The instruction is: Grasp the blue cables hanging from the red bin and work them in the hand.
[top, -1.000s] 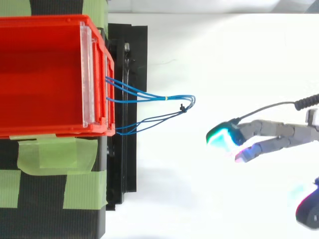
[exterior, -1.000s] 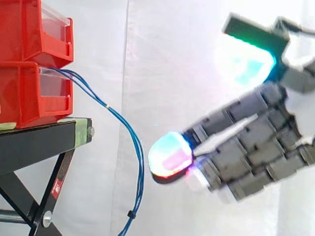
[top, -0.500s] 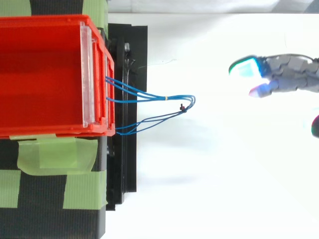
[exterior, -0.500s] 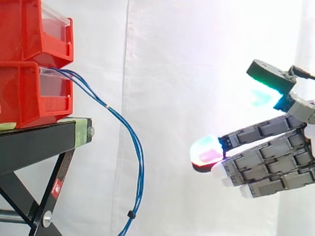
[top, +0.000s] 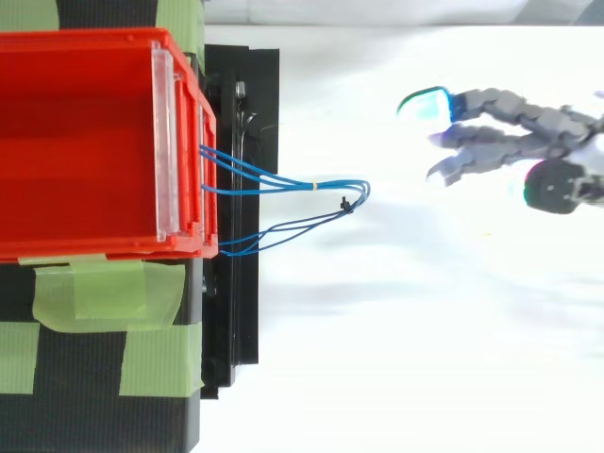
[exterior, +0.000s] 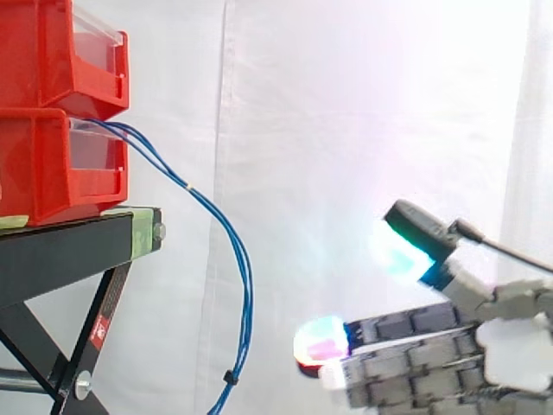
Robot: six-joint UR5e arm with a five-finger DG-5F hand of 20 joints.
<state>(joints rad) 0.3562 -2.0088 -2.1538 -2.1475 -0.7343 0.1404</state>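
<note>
Hand (exterior: 432,372) with fingers spread, holding nothing; blue cables (exterior: 244,285) hang from the red bin (exterior: 39,164), well beyond its fingertips.

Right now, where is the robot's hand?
In the side view the hand sits low at the right, open, apart from the thin blue cables hanging from the red plastic bin.

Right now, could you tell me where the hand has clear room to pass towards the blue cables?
Free: the gap between the hand and the hanging loop of the blue cables, before the white curtain; nothing stands in it. Crowded: beyond the cables, where they run close past the black stand and into the lower red bin.
</note>
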